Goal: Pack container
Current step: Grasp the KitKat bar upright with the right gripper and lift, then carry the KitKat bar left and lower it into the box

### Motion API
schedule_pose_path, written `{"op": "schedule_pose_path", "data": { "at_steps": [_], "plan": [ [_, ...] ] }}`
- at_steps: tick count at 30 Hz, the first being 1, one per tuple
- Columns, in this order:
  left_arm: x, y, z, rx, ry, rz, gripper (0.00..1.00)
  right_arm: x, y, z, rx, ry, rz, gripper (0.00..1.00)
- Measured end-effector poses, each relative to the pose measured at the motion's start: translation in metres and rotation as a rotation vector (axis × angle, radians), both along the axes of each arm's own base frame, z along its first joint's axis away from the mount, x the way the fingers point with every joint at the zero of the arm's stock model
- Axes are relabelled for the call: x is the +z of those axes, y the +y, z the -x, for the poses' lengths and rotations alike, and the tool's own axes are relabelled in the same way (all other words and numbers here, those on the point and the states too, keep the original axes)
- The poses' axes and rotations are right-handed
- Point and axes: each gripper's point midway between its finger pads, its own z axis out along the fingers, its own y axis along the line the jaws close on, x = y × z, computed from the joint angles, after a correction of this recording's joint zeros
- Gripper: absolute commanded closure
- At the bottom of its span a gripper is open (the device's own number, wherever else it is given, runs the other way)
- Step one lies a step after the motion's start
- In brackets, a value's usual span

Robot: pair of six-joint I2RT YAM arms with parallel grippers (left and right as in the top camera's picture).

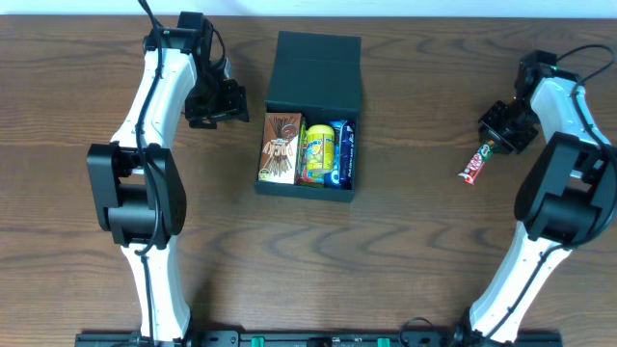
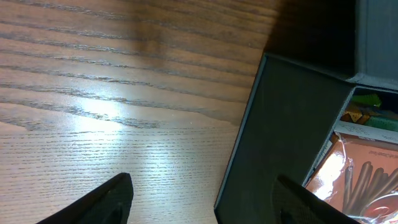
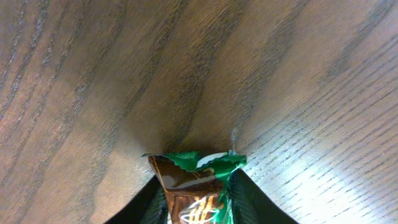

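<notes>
Container (image 1: 315, 72) sits mid-counter, nearer the far edge. Long axis runs far-to-near, lid hinged back flat toward the far edge, mouth up. Inside, left to right: brown biscuit-stick box (image 1: 280, 149), yellow packet (image 1: 316, 152), blue packet (image 1: 343, 152); print too small to read. Left gripper (image 1: 224, 104) is just beside the container's left wall, jaws wide apart. Right gripper (image 1: 496, 141), near the right edge, straddles the green end of a candy bar (image 1: 474, 166); can't tell if it's clamped.
</notes>
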Motion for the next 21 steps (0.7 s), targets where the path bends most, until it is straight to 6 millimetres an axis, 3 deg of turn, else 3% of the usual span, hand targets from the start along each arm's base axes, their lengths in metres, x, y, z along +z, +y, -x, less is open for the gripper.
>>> {"op": "schedule_pose_path", "data": {
  "at_steps": [6, 13, 18, 21],
  "plan": [
    [0.000, 0.000, 0.000, 0.000, 0.000, 0.000, 0.27, 0.001, 0.000, 0.000, 0.031, -0.001, 0.000, 0.98],
    [0.000, 0.000, 0.000, 0.000, 0.000, 0.000, 0.27, 0.007, 0.015, -0.010, 0.091, -0.045, -0.074, 0.99],
    [0.000, 0.000, 0.000, 0.000, 0.000, 0.000, 0.27, 0.038, 0.042, -0.044, 0.189, -0.155, -0.114, 0.99],
    [0.000, 0.000, 0.000, 0.000, 0.001, 0.000, 0.27, 0.070, 0.074, -0.072, 0.298, -0.245, -0.113, 0.99]
  ]
}}
